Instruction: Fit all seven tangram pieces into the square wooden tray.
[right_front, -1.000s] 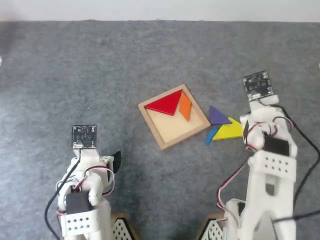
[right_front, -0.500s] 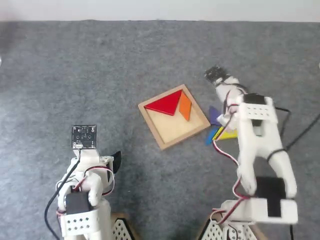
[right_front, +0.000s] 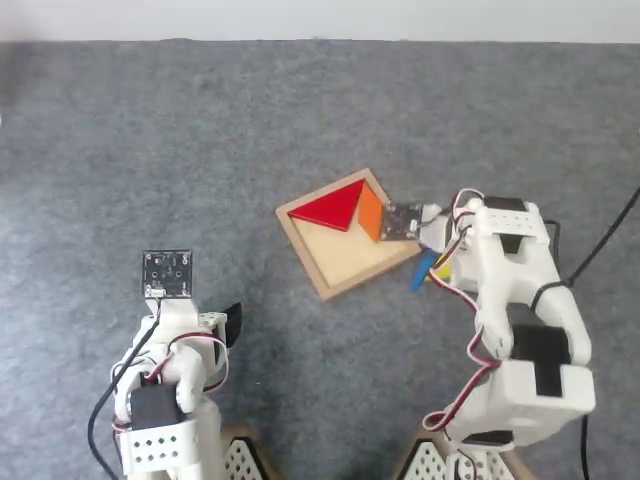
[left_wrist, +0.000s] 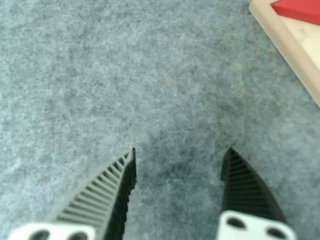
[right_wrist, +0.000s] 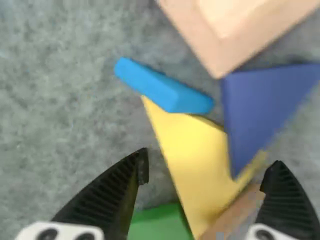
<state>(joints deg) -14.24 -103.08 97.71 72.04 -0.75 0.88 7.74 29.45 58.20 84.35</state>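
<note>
The square wooden tray lies tilted mid-table with a red triangle and an orange piece inside. My right arm hangs over the tray's right corner, above the loose pieces. My right gripper is open above the yellow triangle, with a blue piece, a dark blue triangle and a green piece around it. The blue piece peeks out beside the arm. My left gripper is open over bare carpet, the tray's edge farther off.
Grey carpet covers the table. A light strip runs along the far edge. A brown piece lies under the yellow triangle near my right gripper's finger. The left arm's base stands at the near left.
My right arm has swung from the right side toward the tray and now leans over the loose pieces, covering most of them from above. The left arm has stayed still.
</note>
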